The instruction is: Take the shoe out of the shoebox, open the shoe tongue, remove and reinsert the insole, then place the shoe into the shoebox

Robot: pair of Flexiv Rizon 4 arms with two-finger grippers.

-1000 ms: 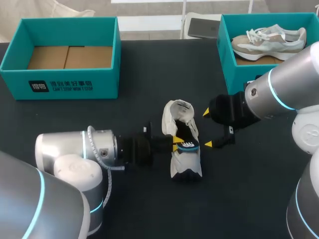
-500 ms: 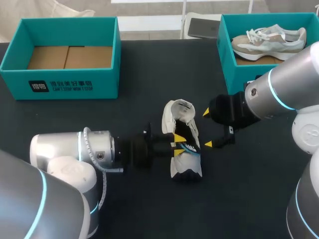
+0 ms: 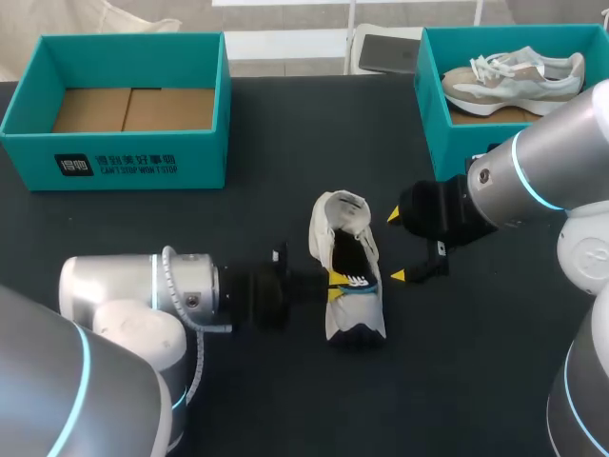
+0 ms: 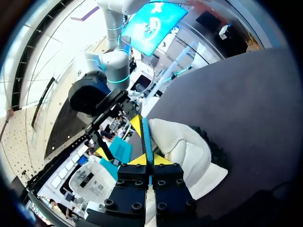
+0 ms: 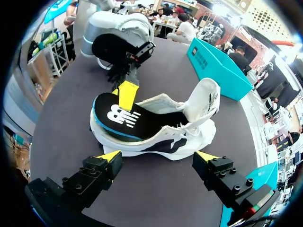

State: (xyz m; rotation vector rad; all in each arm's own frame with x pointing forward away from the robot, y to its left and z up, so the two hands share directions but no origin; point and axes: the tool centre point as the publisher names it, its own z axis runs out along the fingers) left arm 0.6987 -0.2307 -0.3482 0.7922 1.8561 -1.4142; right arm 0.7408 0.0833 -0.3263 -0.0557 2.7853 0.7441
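Black insole [image 5: 118, 118] between left jaws

table [image 3: 476, 381]: dark | on it: shoe [image 3: 357, 309], left shoebox [image 3: 143, 162], right shoebox [image 3: 430, 114]

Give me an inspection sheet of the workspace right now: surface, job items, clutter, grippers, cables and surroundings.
Surface: dark table.
Job's things: white shoe mid-table between the grippers, tongue open; black insole partly out of it; empty teal shoebox far left; second shoebox far right holding another sneaker.
Clutter: nothing seen.
Grippers: left gripper shut on the insole; right gripper open beside the shoe, touching nothing.
Cables: ribbed hose on the left arm's wrist, away from the shoe.
Surroundings: busy hall with people and stands.
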